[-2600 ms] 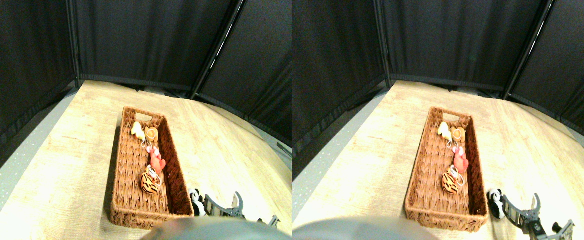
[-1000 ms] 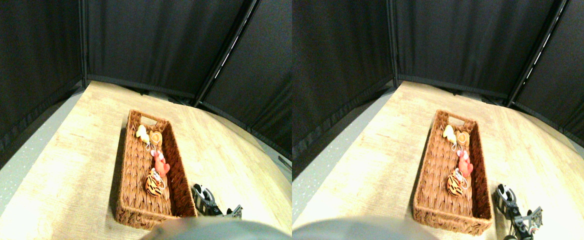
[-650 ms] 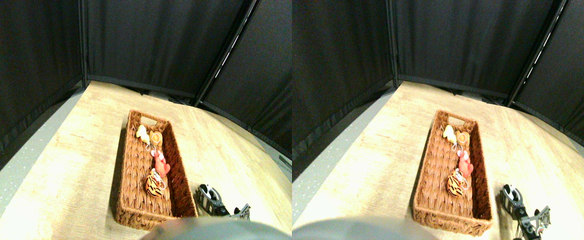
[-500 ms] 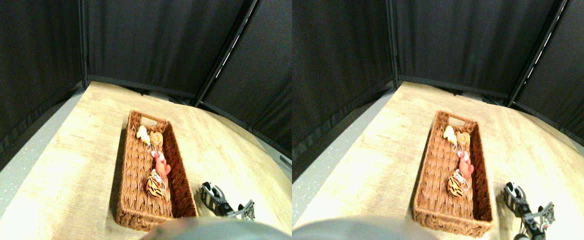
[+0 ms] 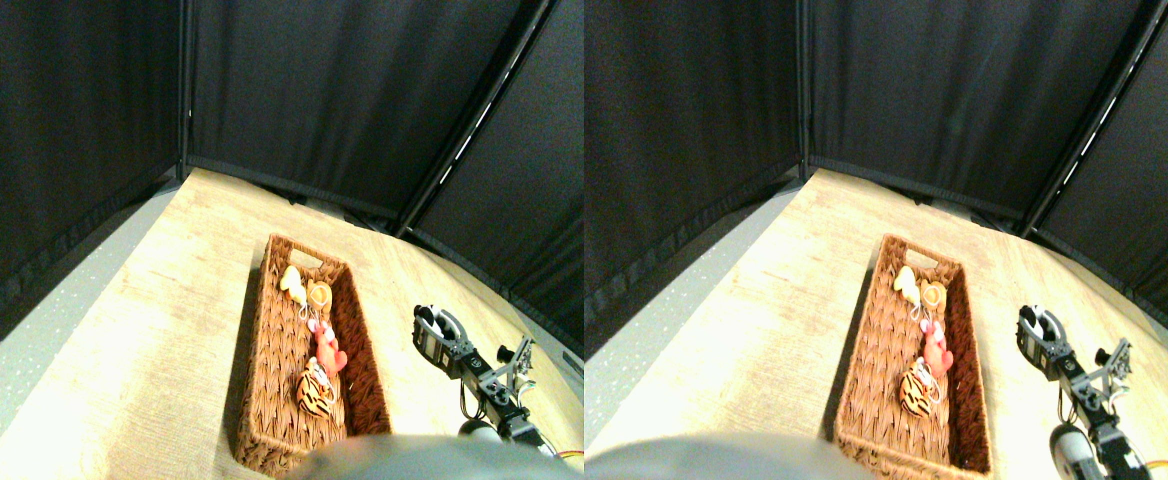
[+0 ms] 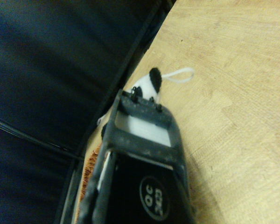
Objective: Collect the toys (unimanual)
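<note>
Light wood floor (image 5: 174, 300); black curtain walls (image 5: 314, 90) behind.

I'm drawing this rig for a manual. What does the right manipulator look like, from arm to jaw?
The right manipulator is a slim arm of dark grey and black segments with small bracket parts, and yellow and red wires near its base. Its gripper is dark; the wrist view shows a jaw as a black open rectangular frame with a round printed marking.
</note>
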### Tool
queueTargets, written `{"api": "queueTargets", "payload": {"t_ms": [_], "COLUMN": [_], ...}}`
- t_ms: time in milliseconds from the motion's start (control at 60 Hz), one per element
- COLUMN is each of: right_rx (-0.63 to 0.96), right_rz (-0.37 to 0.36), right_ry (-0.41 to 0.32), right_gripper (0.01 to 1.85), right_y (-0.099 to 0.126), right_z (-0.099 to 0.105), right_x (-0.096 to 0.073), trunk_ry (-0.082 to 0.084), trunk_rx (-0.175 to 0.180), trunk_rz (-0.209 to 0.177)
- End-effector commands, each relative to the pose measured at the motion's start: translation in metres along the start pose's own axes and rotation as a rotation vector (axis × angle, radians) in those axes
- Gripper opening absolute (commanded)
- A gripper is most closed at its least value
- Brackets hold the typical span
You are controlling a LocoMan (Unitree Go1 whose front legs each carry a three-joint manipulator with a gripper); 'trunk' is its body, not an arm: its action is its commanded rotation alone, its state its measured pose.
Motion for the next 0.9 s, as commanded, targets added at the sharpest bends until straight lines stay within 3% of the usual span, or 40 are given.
{"api": "queueTargets", "payload": {"t_ms": [17,417,683,900], "right_rx": [-0.047,-0.059,-0.065,-0.027], "right_rz": [0.079,0.141,0.146,0.125], "right_ry": [0.052,0.161,0.238,0.257], "right_gripper": [0.11,0.13,0.16,0.12], "right_y": [0.017,0.059,0.069,0.068], "right_z": [-0.004,-0.044,-0.074,-0.090], "right_x": [0.005,0.022,0.032,0.036], "trunk_ry": [-0.018,-0.036,-0.034,-0.030], "trunk_rx": [-0.028,-0.077,-0.109,-0.122], "trunk_rz": [0.039,0.112,0.157,0.177]}}
